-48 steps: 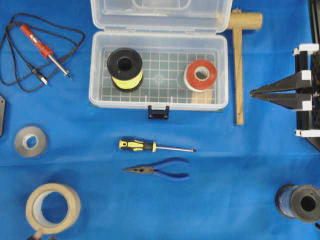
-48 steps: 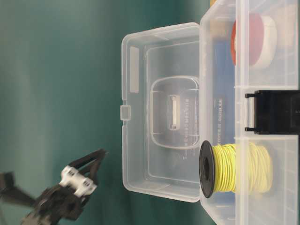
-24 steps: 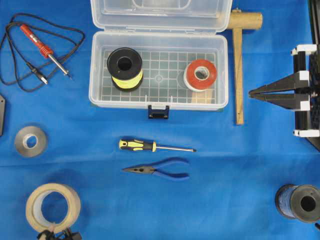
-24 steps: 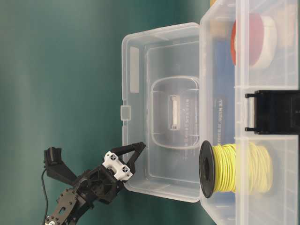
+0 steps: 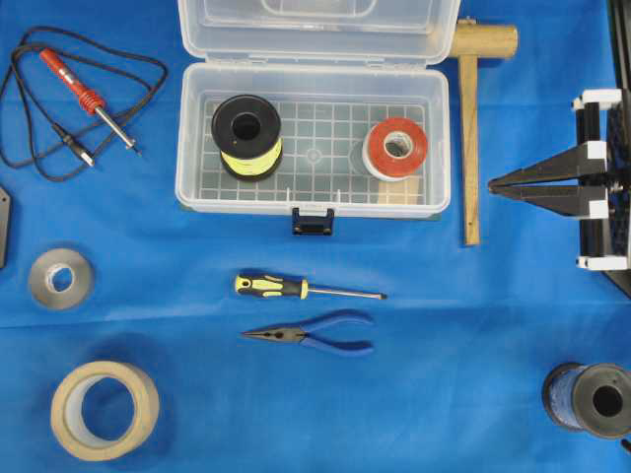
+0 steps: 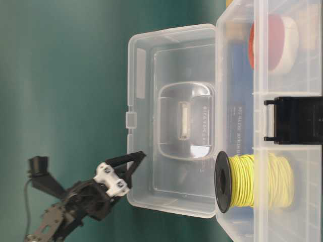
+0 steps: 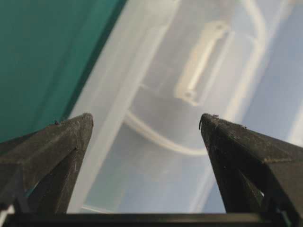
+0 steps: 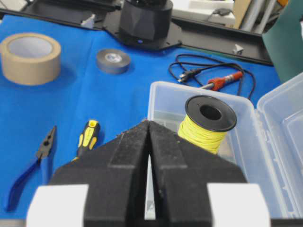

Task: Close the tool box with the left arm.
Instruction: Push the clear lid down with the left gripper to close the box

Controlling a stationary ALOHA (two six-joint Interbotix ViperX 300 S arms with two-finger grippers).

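The clear tool box (image 5: 246, 204) stands at the table's far middle with its lid (image 5: 315, 39) raised behind it. Inside are a yellow wire spool (image 5: 246, 133) and a red-and-white tape roll (image 5: 395, 148). In the table-level view my left gripper (image 6: 136, 164) is at the free outer edge of the upright lid (image 6: 171, 121), near one corner. It is open, and in the left wrist view the left gripper (image 7: 146, 118) frames the lid's handle moulding (image 7: 203, 61) with nothing between the fingers. My right gripper (image 5: 493, 184) is shut, to the right of the box.
A wooden mallet (image 5: 471, 128) lies right of the box. A screwdriver (image 5: 296, 288) and blue pliers (image 5: 315, 335) lie in front of it. A soldering iron (image 5: 84, 89), grey tape (image 5: 61, 278) and brown tape (image 5: 104, 409) are on the left. A blue spool (image 5: 590, 399) stands near right.
My left gripper came in toward the lid's outer edge and is now at it. The lid has shifted a little. The right gripper has barely moved.
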